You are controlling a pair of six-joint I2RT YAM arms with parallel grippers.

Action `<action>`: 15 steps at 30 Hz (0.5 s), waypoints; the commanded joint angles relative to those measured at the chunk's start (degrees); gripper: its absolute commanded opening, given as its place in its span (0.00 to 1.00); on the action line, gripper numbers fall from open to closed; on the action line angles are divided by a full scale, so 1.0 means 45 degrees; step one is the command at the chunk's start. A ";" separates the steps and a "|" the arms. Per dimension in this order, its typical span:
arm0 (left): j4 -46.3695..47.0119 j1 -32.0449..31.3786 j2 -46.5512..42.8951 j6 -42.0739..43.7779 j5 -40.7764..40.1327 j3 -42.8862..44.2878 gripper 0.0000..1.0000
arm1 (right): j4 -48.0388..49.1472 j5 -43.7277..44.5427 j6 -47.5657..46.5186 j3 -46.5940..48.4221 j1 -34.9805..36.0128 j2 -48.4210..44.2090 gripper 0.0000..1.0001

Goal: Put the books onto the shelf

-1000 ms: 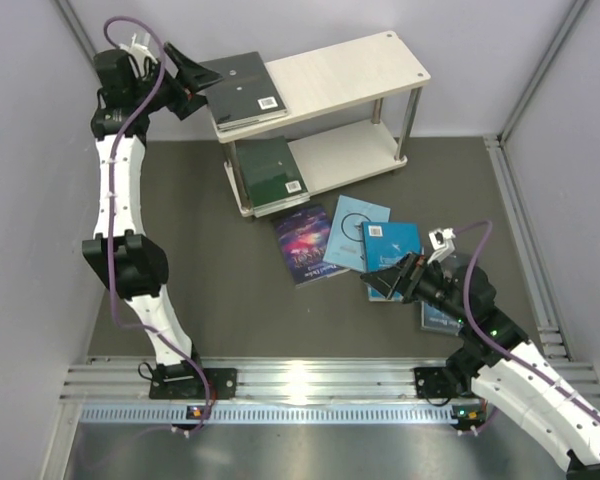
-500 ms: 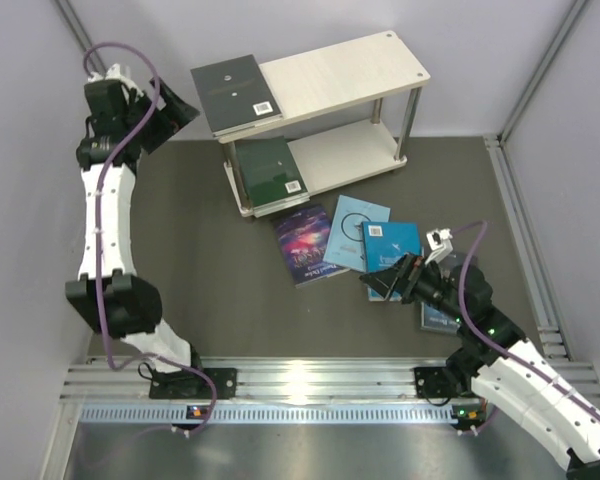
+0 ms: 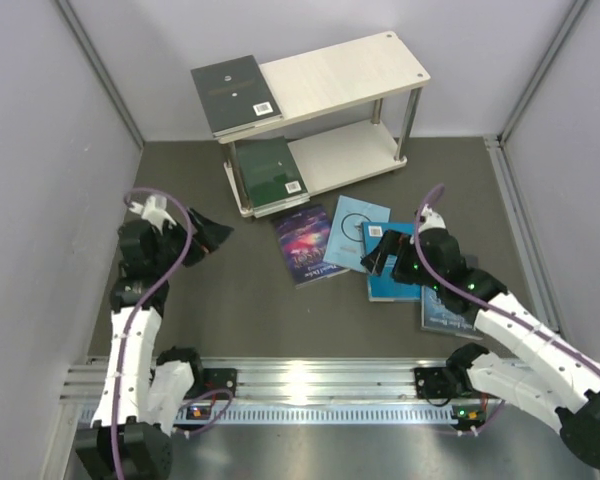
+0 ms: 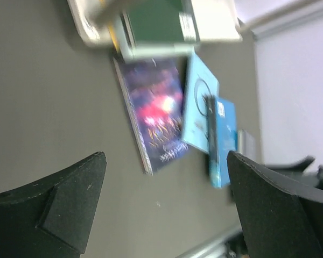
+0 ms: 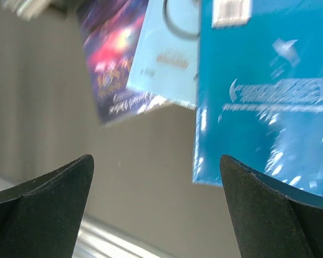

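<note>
From above, we saw the shelf (image 3: 330, 70) standing at the far side of the dark mat (image 3: 230, 300), with a black book (image 3: 235, 92) lying flat on the left end of its top board and a dark green book (image 3: 270, 172) flat on the lower board beneath it. In front of the shelf, three books lay on the mat in an overlapping row: a starry book (image 3: 307, 243), a light blue book (image 3: 358, 230) and a bright blue book (image 3: 395, 270). A dark blue book (image 3: 442, 312) showed partly under the right arm. The left gripper (image 3: 212, 235) hung over bare mat, well left of the row, with its jaws spread and nothing in them. The right gripper (image 3: 373, 255) sat above the left edge of the bright blue book, also spread wide and empty. In the left wrist view, which was blurred, the left gripper (image 4: 164, 204) framed open mat, with the starry book (image 4: 156, 115) and the shelf (image 4: 215, 21) farther off. In the right wrist view, the right gripper (image 5: 156, 199) stood open near the bright blue book (image 5: 264, 97), whose edge overlapped the light blue book (image 5: 169, 54).
</note>
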 commanded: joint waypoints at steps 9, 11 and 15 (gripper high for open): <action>0.9540 -0.9100 0.2348 -0.3983 -0.3169 -0.4980 0.99 | -0.2790 0.3763 -0.1399 0.2871 -0.0446 0.1314 1.00; 1.0539 -1.0248 0.3839 -0.4511 -0.3286 -0.4590 0.99 | -0.2829 0.3704 -0.1398 0.2890 -0.0485 0.1256 1.00; 1.3352 -1.2109 0.7798 -0.5409 -0.4320 -0.3927 0.99 | -0.3024 0.3684 -0.1457 0.2870 -0.0621 0.0963 1.00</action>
